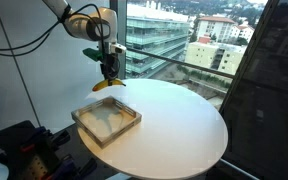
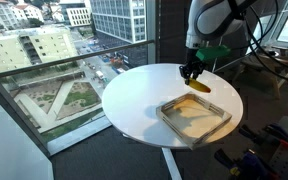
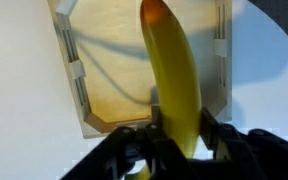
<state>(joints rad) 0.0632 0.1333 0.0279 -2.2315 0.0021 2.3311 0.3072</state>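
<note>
1. In an exterior view, dark equipment [image 1: 14, 140] with cables stands at the far left, lower than the table top. I cannot tell what it is.
2. Next is the wooden tray [image 1: 89, 132], shallow and square, lying flat on the left part of the round white table [image 1: 184, 120].
3. Over the far corner of the tray hangs the gripper [image 1: 108, 68], pointing down. Its jaws are closed on the middle of the banana [image 1: 109, 85], which lies roughly level across them. The banana does not touch the tray.
4. In the wrist view, the banana [image 3: 174, 70] runs from the gripper [image 3: 179, 140] across the middle of the tray [image 3: 64, 50], between its left and right walls.
5. At the right, behind the table, a window shows city buildings [image 1: 214, 50].
</note>
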